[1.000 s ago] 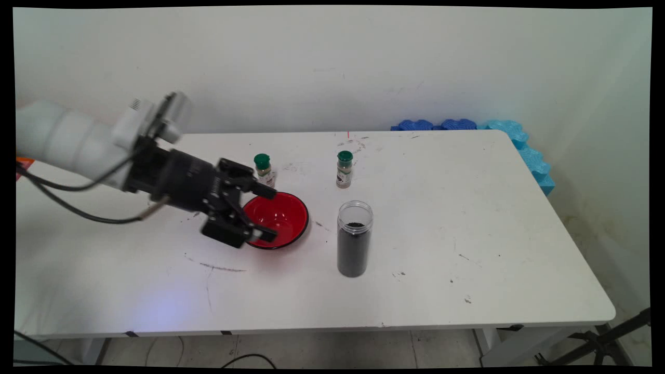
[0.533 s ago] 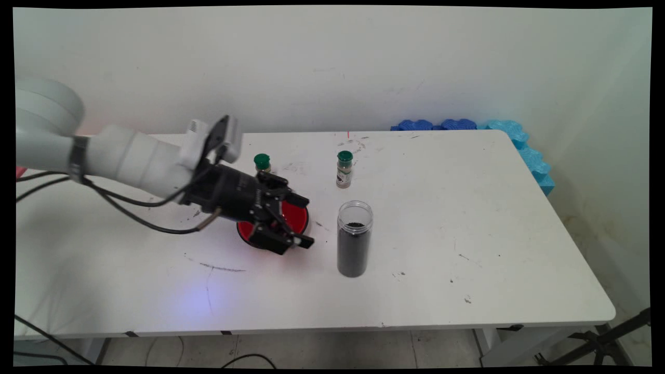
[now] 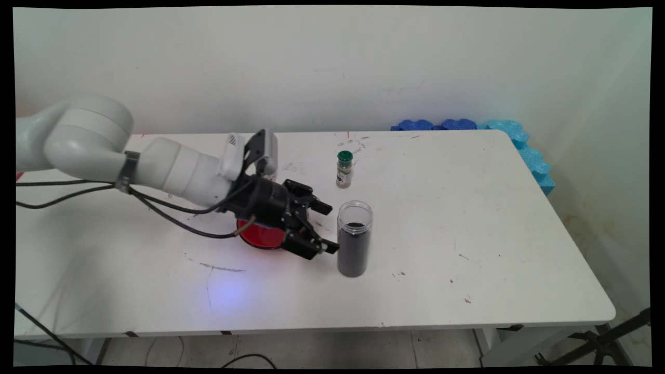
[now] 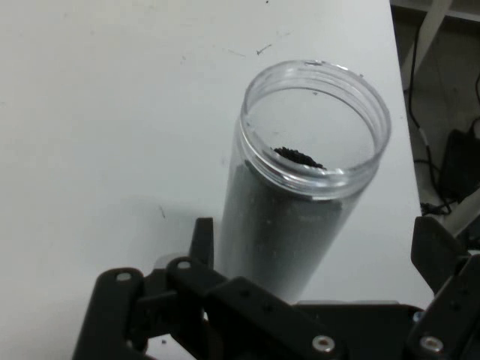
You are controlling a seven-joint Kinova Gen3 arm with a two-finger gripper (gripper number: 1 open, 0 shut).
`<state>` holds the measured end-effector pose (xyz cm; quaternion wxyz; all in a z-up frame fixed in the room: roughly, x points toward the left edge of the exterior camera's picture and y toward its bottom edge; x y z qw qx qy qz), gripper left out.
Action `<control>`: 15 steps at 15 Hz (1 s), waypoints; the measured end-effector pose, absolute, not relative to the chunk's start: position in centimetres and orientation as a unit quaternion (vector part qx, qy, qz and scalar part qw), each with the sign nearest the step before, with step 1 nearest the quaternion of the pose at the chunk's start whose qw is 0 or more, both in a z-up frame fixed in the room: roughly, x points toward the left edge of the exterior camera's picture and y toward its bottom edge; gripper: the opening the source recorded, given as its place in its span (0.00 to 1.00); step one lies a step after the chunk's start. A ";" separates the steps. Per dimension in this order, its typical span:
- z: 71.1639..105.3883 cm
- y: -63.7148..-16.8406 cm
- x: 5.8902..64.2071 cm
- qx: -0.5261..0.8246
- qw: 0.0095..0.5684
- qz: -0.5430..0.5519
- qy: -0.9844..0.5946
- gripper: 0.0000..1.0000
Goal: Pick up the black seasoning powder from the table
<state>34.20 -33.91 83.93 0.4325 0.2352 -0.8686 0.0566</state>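
Item 1, jaws: spread wide, holding nothing; you've got them low over the bench (image 3: pixel 467 234), pointing right, w/ the jar's lower body between the two fingers (image 4: pixel 201 238) in hand view. No contact visible on either side; can't tell how far in the jar sits. Item 2, jar (image 3: pixel 355 239): clear, lidless, upright, dark grains up to near the neck; stands mid-bench, nearest thing to the jaws, just right of them in main view; you look down into its open mouth (image 4: pixel 315 124) in hand view. Item 3, bowl (image 3: pixel 257 236): red, black rim, just left of the jar, mostly hidden under the wrist; apart from jar. Item 4, spice bottle (image 3: pixel 344 169): small, green cap, upright, behind the jar toward the wall, well clear of the jaws. Item 5, foam (image 3: pixel 519 140): blue, along the bench's far right corner. Item 6, cables (image 3: pixel 171 218): black, hanging from the arm.
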 end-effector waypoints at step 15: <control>81.3 -36.5 30.7 0.231 0.433 0.054 -0.869 1.00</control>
